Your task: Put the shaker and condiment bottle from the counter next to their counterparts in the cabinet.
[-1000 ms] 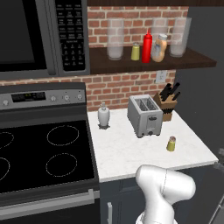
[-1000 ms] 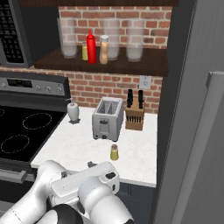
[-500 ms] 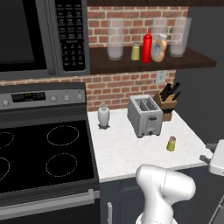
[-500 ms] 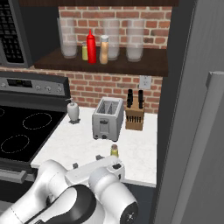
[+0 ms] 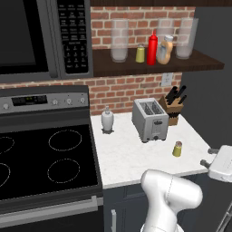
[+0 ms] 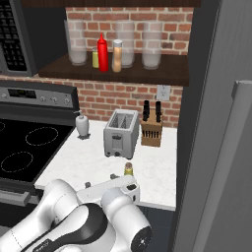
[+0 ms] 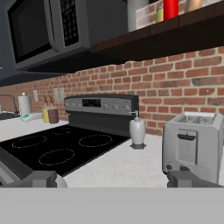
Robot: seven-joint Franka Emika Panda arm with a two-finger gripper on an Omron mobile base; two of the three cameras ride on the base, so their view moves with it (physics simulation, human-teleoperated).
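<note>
The tool hangs wide open and empty, low at the surface edge. The shaker stands at 4 o'clock from the toaster, awaiting pickup; the bottle is on the cabinet.

Compared with a second ago, the robot's hand sits in a new place. In the left base view the gripper now pokes in from the right edge, low beside the counter; a second ago just its fingertips show there, and half a second ago only a corner of it shows. In the right base view the hand is raised nearer the counter's front edge, just below the shaker, whose lower part it now covers. The white arm is bunched differently below it.
</note>
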